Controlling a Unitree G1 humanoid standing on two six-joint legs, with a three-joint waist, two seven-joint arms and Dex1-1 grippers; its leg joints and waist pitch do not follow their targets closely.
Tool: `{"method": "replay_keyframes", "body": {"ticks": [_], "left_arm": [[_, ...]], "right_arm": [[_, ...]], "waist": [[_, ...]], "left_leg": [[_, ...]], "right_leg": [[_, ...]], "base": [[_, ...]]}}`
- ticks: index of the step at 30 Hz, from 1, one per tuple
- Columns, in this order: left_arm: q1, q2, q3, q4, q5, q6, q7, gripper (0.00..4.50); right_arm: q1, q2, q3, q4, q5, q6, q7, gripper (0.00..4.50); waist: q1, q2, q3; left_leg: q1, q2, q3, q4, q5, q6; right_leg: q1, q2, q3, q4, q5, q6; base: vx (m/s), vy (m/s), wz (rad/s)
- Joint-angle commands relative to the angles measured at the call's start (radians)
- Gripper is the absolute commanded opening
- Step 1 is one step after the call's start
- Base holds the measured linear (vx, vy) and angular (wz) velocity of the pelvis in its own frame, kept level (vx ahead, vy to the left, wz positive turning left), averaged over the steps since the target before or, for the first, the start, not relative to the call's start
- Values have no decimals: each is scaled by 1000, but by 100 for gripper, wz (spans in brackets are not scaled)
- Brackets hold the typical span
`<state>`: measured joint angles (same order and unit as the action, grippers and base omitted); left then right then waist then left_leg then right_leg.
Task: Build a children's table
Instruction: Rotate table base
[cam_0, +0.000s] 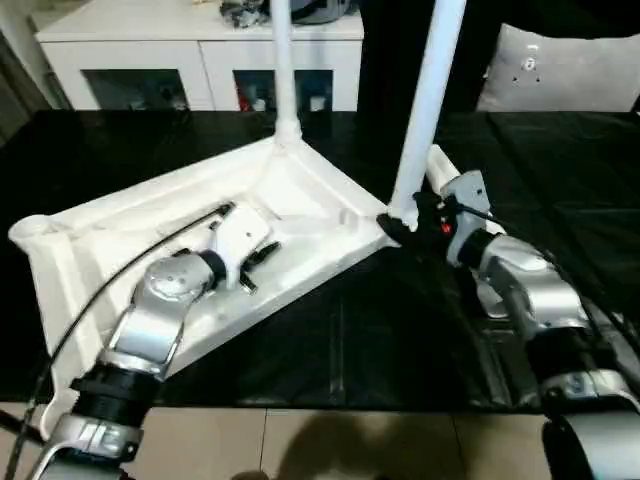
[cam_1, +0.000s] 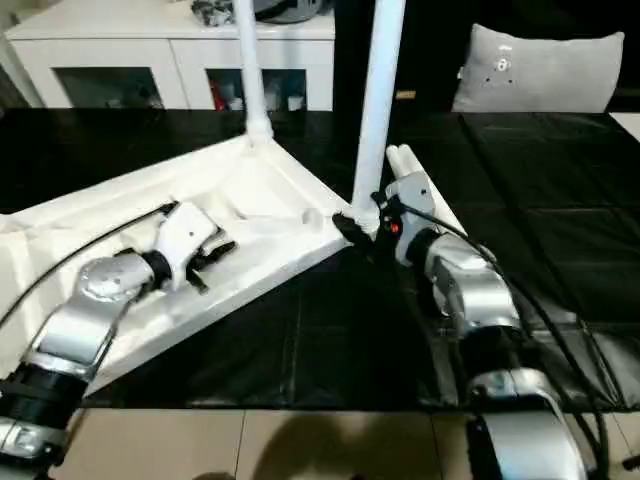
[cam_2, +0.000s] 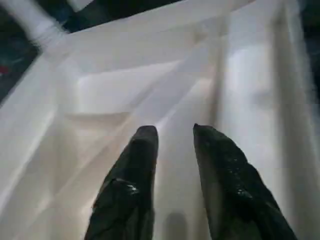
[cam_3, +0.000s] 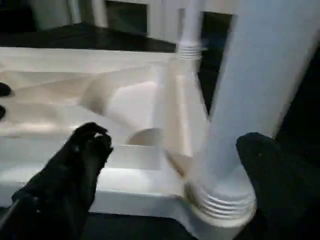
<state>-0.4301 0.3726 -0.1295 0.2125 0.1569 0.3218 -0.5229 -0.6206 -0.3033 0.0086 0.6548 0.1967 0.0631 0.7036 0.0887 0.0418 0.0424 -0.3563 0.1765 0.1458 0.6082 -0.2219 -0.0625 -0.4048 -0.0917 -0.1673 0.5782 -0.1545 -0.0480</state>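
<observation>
- The white plastic rectangular table top (cam_0: 300, 200) lay upside down on the black padded work surface (cam_0: 560, 170), its ribbed underside facing up, spread from the surface's left edge toward its middle.
- Two long white tapered round legs stood upright in corner sockets: the far leg (cam_0: 282, 70) at the corner nearest the surface's back edge, and the near leg (cam_0: 428, 100) at the corner pointing toward the surface's middle.
- An empty round socket (cam_0: 30, 232) showed at the top's corner by the left edge of the surface.
- Two other loose white legs (cam_1: 420, 185) lay flat on the surface just behind the right wrist.
- The left arm reached forward and inward, forearm angled up from the near edge, with the left gripper (cam_2: 172, 135) held over the ribbed underside; its two black fingers (cam_2: 140, 165) were slightly parted with nothing between them.
- The right arm stretched forward from the near right, wrist bent toward the near leg's base; the right gripper (cam_3: 170, 150) stood spread wide, one finger on each side of that leg just above its socket, not visibly clamping it.
- A white cabinet (cam_0: 200, 60) stood beyond the back edge, and a grey cushion (cam_1: 540, 70) lay beyond the back right corner.
</observation>
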Motion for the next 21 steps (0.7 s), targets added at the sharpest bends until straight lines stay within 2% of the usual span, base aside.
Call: {"method": "replay_keyframes", "body": {"ticks": [1,2,4,5,6,7,9,10,11,12,14,15,17,19,20,21], "left_arm": [[-30,31,53,21,37,59,88,166],[-33,36,61,25,37,72,100,166],[-43,67,84,53,47,108,123,166],[-45,72,86,57,49,111,125,166],[-46,76,89,61,50,114,127,150],[-50,99,89,80,70,130,139,131],[-53,125,86,102,99,147,158,131],[-53,125,86,102,99,147,158,110],[-55,143,80,117,111,174,160,95],[-55,146,78,120,112,180,159,95],[-54,160,69,130,117,204,155,78],[-52,163,65,130,119,212,152,66],[-32,193,30,101,136,330,92,48],[-24,206,11,90,139,354,57,45],[-18,214,-1,85,139,363,34,39],[-13,218,-7,80,137,370,19,25]], "right_arm": [[29,31,43,-27,-10,3,73,450],[34,38,53,-27,-9,-3,88,450],[84,40,116,-95,-12,46,140,450],[90,41,124,-103,-14,54,145,450],[96,41,132,-111,-16,62,150,450],[107,38,160,-119,-38,97,135,450],[118,39,177,-128,-53,144,113,450],[118,39,177,-128,-53,144,113,450],[123,43,174,-135,-60,176,100,450],[124,43,174,-139,-62,183,99,450],[128,43,174,-149,-66,203,92,450],[128,44,175,-149,-67,204,89,450],[116,61,176,-122,-85,199,39,450],[109,74,171,-98,-93,190,9,450],[103,83,168,-81,-96,184,-8,450],[98,90,165,-67,-96,180,-20,450]], "waist": [[-2,-4,-76],[-3,-5,-75],[-5,-2,-73],[-4,1,-72],[-4,2,-70],[-4,14,-69],[-7,10,-68],[-6,10,-66],[-4,17,-65],[-5,13,-64],[-4,19,-64],[-3,17,-65],[-6,19,-67],[-7,19,-66],[-6,15,-68],[-8,18,-66]], "left_leg": [[-9,52,-9,-58,-35,112],[-13,49,-10,-57,-27,127],[-10,51,-10,-57,-27,134],[-8,51,-10,-58,-36,134],[-6,52,-11,-61,-51,126],[-2,57,-13,-63,-71,110],[-2,57,-14,-65,-86,97],[-1,56,-14,-67,-110,84],[5,55,-13,-67,-142,66],[3,53,-12,-69,-145,63],[4,54,-15,-70,-153,56],[4,55,-16,-70,-155,54],[3,55,-17,-71,-141,46],[2,55,-16,-71,-136,46],[1,56,-18,-72,-127,44],[1,55,-17,-71,-130,46]], "right_leg": [[72,-74,70,-45,-158,-158],[76,-75,68,-47,-158,-152],[73,-73,67,-51,-176,-147],[71,-70,66,-55,-195,-139],[70,-71,65,-60,-224,-135],[66,-69,66,-62,-241,-133],[66,-66,67,-61,-240,-131],[66,-69,68,-63,-257,-126],[63,-73,69,-70,-287,-120],[65,-72,69,-70,-286,-118],[66,-73,69,-69,-281,-118],[67,-74,69,-69,-278,-118],[67,-75,71,-63,-248,-130],[67,-77,72,-63,-241,-138],[69,-80,73,-59,-234,-150],[67,-78,73,-61,-237,-153]], "base": [[0,0,0],[0,0,0],[0,0,0],[0,0,0],[0,0,0],[0,0,0],[0,0,0],[0,0,0],[0,0,0],[0,0,0],[0,0,0],[0,0,0],[0,0,0],[0,0,0],[0,0,0],[0,0,0]]}}
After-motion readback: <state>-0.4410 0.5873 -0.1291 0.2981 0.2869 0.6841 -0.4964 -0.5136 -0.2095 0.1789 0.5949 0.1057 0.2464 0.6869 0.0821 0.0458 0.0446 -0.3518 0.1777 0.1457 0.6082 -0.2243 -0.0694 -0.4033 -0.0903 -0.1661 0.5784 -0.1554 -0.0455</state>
